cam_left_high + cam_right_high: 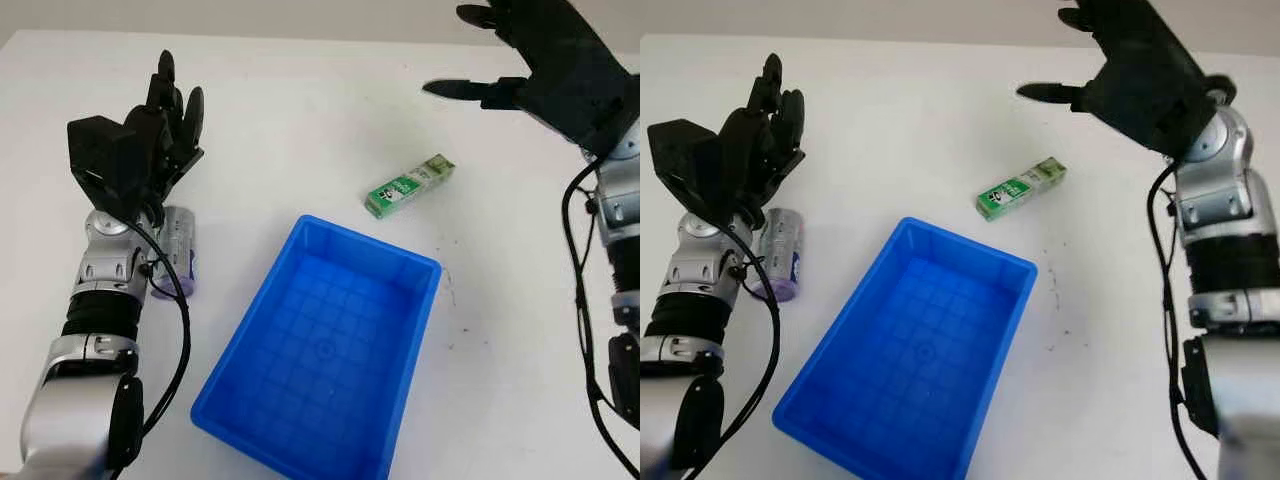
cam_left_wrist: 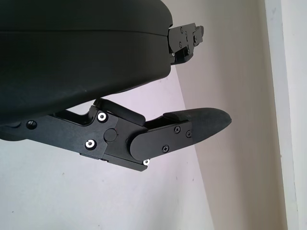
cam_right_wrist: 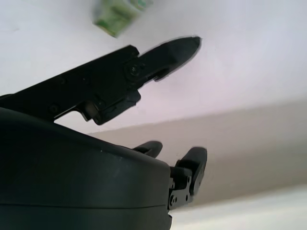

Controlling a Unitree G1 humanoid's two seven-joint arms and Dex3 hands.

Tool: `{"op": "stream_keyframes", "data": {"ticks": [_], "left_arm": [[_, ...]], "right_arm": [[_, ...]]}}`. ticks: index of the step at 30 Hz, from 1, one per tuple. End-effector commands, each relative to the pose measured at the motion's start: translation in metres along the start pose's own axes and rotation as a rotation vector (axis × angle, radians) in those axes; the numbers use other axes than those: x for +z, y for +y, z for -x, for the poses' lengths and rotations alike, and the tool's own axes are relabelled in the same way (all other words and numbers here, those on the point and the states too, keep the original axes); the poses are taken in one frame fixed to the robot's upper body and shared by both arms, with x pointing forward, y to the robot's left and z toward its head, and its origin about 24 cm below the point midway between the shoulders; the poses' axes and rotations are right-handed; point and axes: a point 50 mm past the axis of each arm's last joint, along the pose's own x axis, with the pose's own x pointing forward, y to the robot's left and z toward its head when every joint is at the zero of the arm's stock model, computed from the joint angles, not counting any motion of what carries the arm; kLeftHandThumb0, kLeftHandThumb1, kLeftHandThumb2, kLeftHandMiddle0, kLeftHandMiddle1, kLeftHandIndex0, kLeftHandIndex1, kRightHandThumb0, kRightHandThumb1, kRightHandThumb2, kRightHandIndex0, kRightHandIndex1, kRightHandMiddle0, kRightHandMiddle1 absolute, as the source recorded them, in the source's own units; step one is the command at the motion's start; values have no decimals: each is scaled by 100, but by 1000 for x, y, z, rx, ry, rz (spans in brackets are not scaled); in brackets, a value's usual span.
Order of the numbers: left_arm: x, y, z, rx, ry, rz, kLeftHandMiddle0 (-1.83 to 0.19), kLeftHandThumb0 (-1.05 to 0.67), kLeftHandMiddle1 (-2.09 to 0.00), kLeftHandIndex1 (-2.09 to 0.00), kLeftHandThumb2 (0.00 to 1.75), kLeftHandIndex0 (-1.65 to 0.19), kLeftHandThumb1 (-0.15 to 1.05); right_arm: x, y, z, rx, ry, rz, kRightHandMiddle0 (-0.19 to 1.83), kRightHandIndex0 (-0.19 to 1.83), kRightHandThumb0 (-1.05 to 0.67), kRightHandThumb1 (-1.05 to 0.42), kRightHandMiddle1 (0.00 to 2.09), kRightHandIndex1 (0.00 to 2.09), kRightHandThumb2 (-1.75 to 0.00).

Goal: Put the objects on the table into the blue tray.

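Green gum pack (image 1: 409,186) lies on the white table (image 1: 300,120) just beyond the far right corner of the blue tray (image 1: 240,345), well below and to the left of the right hand (image 1: 540,70), which is raised open above the table's far right and holds nothing. A silver can with a purple base (image 1: 178,255) lies on its side left of the tray, just under the left hand's wrist. The left hand (image 1: 150,135) hovers open above it, gripping nothing. The tray's bottom is bare blue grid.
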Motion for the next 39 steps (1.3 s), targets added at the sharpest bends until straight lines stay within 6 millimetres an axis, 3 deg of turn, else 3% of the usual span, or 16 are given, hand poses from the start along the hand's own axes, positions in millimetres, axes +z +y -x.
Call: {"op": "stream_keyframes", "data": {"ticks": [1,4,8,16,24,35,36,39], "left_arm": [[0,1,1,0,-13,-3,19,-68,-3,-2,64,19,105],[1,1,1,-1,-7,-12,19,-68,-2,-2,64,19,105],[2,1,0,-1,-10,-15,19,-68,-1,-2,64,19,105],[1,1,0,-1,-10,-22,19,-68,0,-1,64,19,105],[0,-2,0,1,-7,-35,19,-70,0,0,64,19,105],[-1,-3,0,0,-7,-37,19,-72,-3,-2,63,19,105],[-1,-3,0,1,-8,-39,19,-72,-3,-2,63,19,105],[0,-3,0,6,-12,-33,19,-71,-3,-2,63,19,105]], "right_arm": [[-5,0,-1,67,16,142,26,24,-48,-80,29,41,-6],[-7,13,-3,154,20,259,33,24,-38,-83,13,27,-6],[-11,28,-6,245,47,333,36,26,-33,-84,8,19,-6],[-18,50,-7,340,60,332,40,31,-26,-84,7,14,-5],[-20,75,-5,379,37,354,46,41,-30,-87,8,16,-7],[-18,99,1,300,-72,307,70,65,-25,-96,16,25,-7],[-18,100,2,288,-83,302,72,66,-26,-97,22,33,-6],[-17,101,4,242,-126,345,35,27,-35,-100,137,163,-6]]}}
